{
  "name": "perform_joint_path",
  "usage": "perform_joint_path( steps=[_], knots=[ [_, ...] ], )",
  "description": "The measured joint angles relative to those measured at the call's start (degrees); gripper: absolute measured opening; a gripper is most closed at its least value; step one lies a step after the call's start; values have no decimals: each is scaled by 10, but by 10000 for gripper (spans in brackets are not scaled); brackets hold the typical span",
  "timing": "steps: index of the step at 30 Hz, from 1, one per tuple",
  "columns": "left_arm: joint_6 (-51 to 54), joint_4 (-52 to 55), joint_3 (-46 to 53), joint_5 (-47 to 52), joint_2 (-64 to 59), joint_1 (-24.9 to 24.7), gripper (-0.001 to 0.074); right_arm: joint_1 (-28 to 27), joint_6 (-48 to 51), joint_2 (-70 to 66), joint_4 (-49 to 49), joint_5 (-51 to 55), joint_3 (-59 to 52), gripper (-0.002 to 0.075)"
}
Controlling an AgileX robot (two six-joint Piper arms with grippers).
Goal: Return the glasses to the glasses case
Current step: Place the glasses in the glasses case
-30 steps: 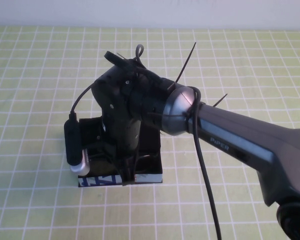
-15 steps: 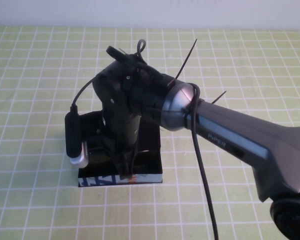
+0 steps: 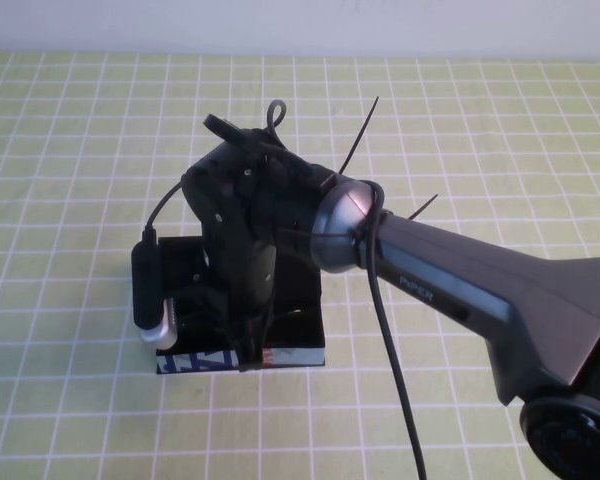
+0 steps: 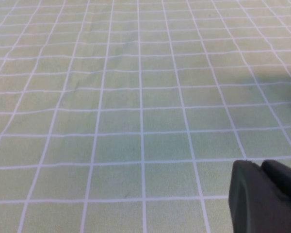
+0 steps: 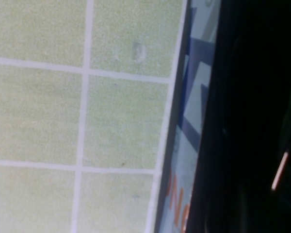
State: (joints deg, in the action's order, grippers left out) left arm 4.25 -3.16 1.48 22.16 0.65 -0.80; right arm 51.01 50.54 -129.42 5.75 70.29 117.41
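reaching across from the right, with the right gripper [image 3: 248, 345] plunged down into the open glasses case [image 3: 295, 335] and the wrist stacked directly over it, presumably so the load goes straight into the cavity rather than dragging over a wall. impossible to tell from the high view whether that gripper is clenched or released, since the wrist housing and its dangling cable [image 3: 390, 340] cover the tips. no clear sight of the glasses either: likely inside the case under the arm, but hidden, so cannot confirm whether seated or only partly in. from the right wrist view, only a dark interior [image 5: 252, 97] beside the printed front strip [image 5: 191, 126] in blue, white and orange, plus a small copper-coloured glint [image 5: 280, 171] of uncertain origin. case sitting flat on the green gridded counter [image 3: 70, 130], printed strip facing the robot, which leaves the cavity open to a descent from above. a black-and-silver camera module [image 3: 152, 300] hanging off the wrist just beside the case's left edge. left gripper [image 4: 264, 199] parked well apart, out of the high view, only a dark corner of it showing over bare counter in its own wrist view, with opening or closure not readable. judged stage: placing the glasses, with the lid left to close.
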Motion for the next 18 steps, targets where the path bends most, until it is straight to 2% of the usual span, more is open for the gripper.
perform_joint_path(
  steps=[4, 10, 14, 18],
  knots=[
    [0, 0, 0, 0, 0, 0, -2, 0, -6, -1, -4, 0, 0, 73],
    [0, 0, 0, 0, 0, 0, -2, 0, -13, 5, -4, 0, 0, 292],
    [0, 0, 0, 0, 0, 0, -2, 0, -15, 23, 6, 0, 0, 330],
    [0, 0, 0, 0, 0, 0, -2, -2, -43, 47, 21, 0, 0, 326]
  ],
)
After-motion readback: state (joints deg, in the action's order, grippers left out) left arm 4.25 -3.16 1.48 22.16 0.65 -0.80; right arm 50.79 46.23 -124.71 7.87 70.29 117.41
